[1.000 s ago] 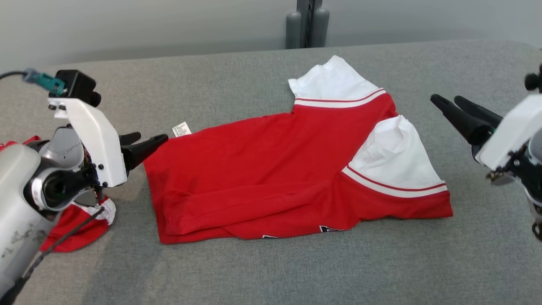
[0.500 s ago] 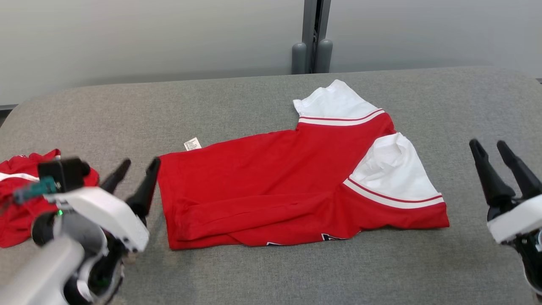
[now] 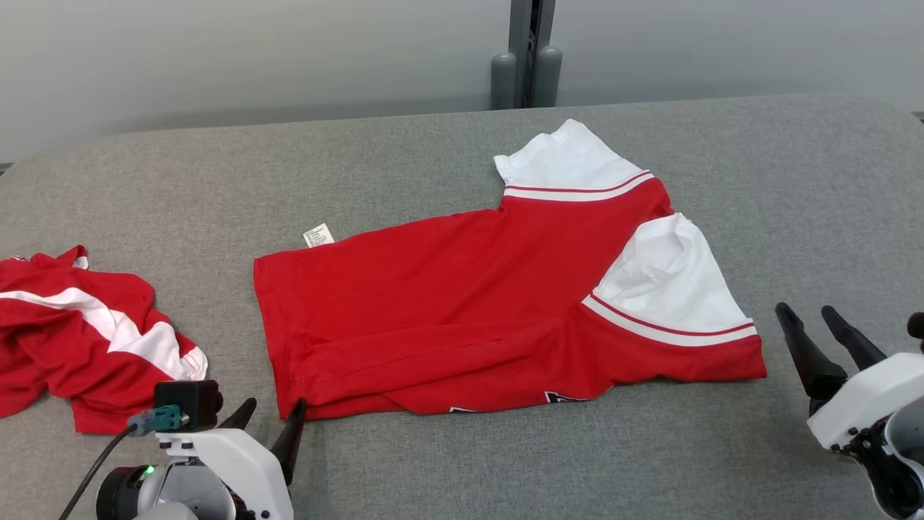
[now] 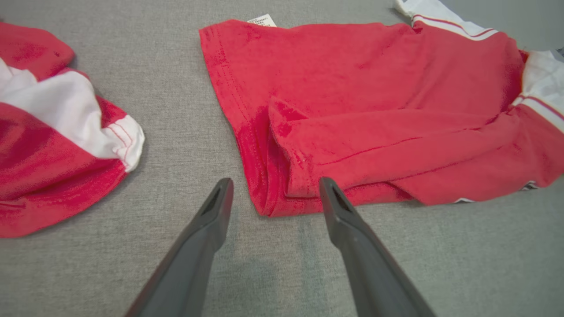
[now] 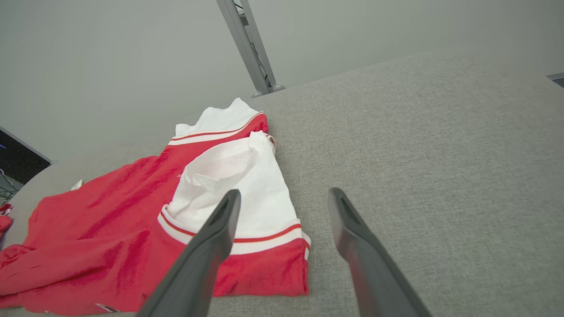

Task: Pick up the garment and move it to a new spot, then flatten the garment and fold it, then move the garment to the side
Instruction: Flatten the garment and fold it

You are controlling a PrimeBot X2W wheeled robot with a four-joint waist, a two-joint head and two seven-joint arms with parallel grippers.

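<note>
Red garment (image 3: pixel 447 318) lies between left hand (image 3: pixel 274 406) and right hand (image 3: pixel 805 312), both spread and empty.

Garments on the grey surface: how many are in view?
2. A red and white shirt lies spread in the middle; a second red and white garment lies crumpled at the robot's far left, partly cut off by the head view's edge. Layers could hide more.

The left gripper (image 3: pixel 274 406) is at the near left, low in the head view, above its white left wrist (image 3: pixel 216 462). Its two dark fingers (image 4: pixel 207 233) point toward the far side, stand wide apart and hold nothing. The right gripper (image 3: pixel 806 312) is at the near right, above the white right wrist (image 3: pixel 859 397). It is also spread wide and empty, and it points far and slightly left.
</note>
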